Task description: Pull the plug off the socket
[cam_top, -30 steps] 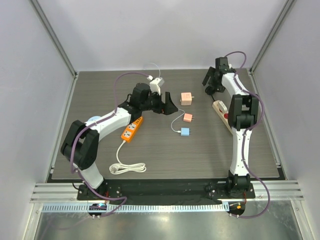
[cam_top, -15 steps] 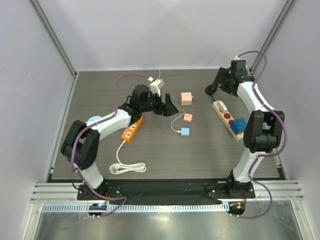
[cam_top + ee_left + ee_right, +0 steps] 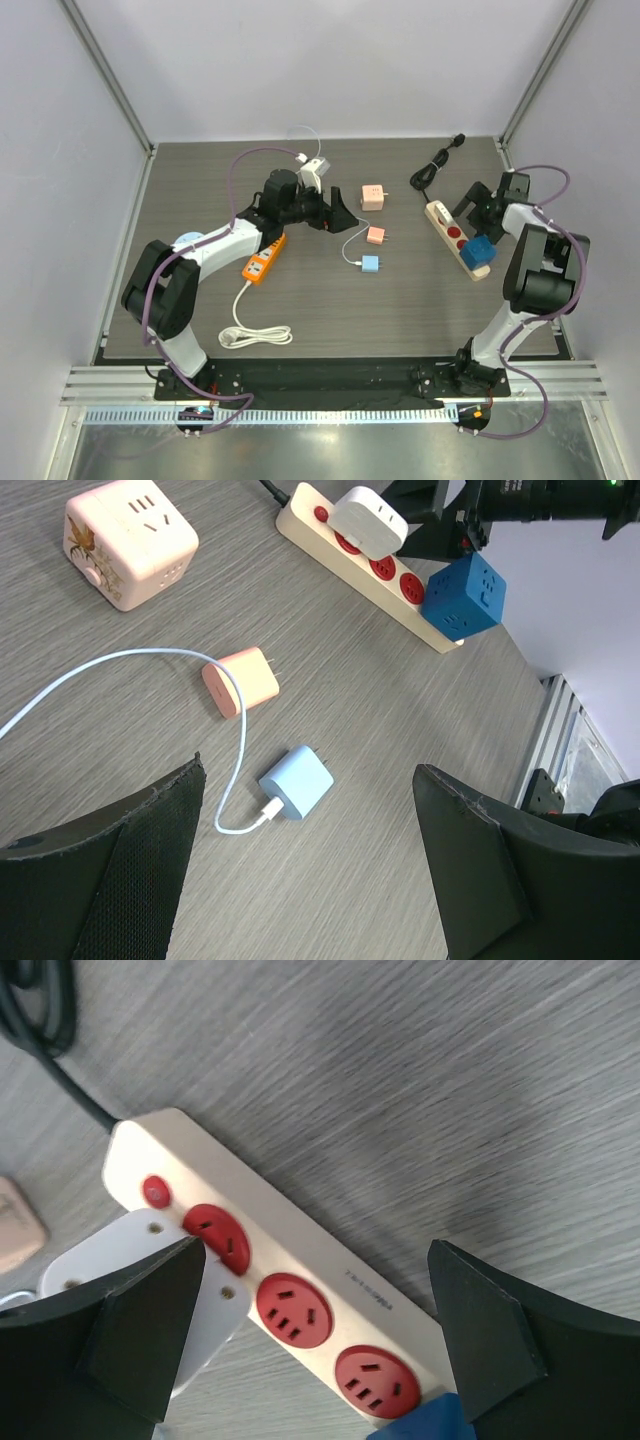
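Note:
The socket is a long beige power strip (image 3: 452, 233) with red outlets at the right of the table. The dark blue cube plug (image 3: 478, 250) sits in its near end. My right gripper (image 3: 478, 206) is open and hovers just over the strip, next to the plug and not touching it. In the right wrist view the strip (image 3: 300, 1230) runs between the open fingers (image 3: 315, 1250), and only the plug's corner (image 3: 420, 1425) shows at the bottom edge. My left gripper (image 3: 335, 215) is open and empty at mid-table. Its view shows the strip (image 3: 352, 572) and the plug (image 3: 463, 588).
A white plug (image 3: 90, 1250) sits in the strip's far outlet, and a black cord (image 3: 435, 165) runs back from the strip's far end. Two pink cubes (image 3: 373, 196) (image 3: 375, 236), a light-blue cube on a white cable (image 3: 370, 264) and an orange strip (image 3: 262, 262) lie mid-table.
My right arm has swung from the back of the table, near the black cord, forward over the beige strip beside the blue plug. The left arm has not moved.

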